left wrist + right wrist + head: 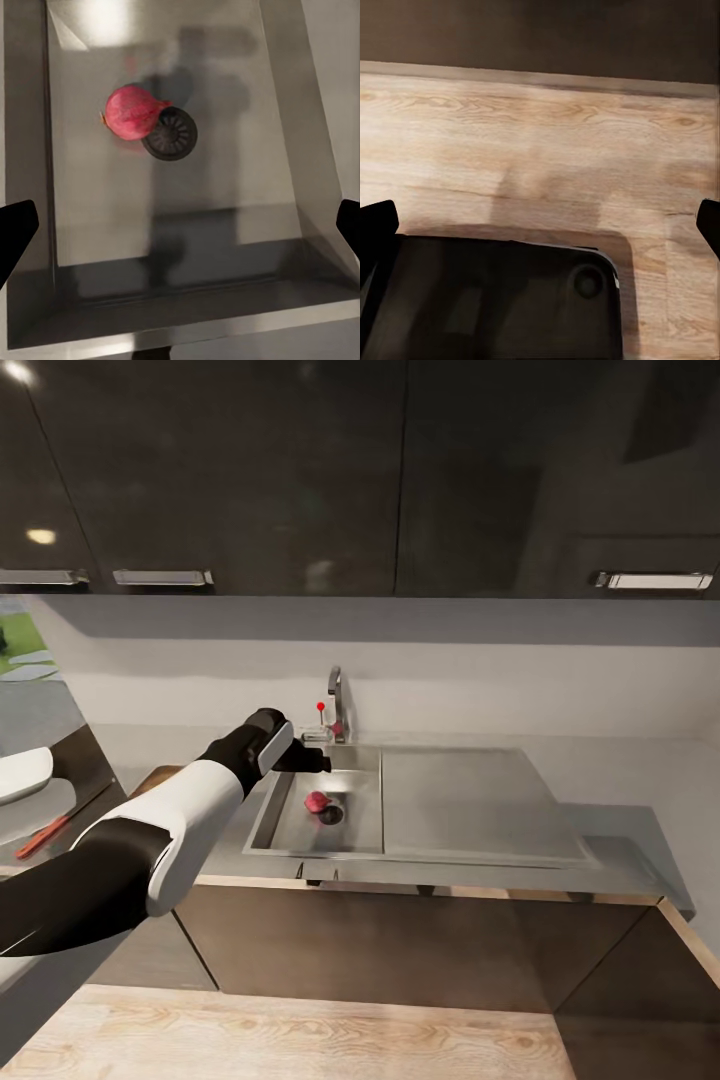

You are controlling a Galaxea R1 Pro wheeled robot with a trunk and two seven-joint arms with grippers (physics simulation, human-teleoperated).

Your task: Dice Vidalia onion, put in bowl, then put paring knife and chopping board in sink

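Onion: pinkish-red, round, papery Vidalia onion (132,112) lies on the floor of the rectangular grey steel sink (268,822), touching the rim of the round dark drain (171,133).
Left gripper: black left gripper (305,759) hovers above the basin's rear left part, near the chrome bent tap (336,700); jaws spread wide, nothing held.
Right gripper: right gripper (540,221) points at the pale wood floor (540,142); fingertips far apart, empty.
Step in hand: likely reaching for the onion.
Doing it well: centre the jaws over the bulb, descend straight, close across its widest part.
Risk: round skin may roll toward the drain; clear the tap.
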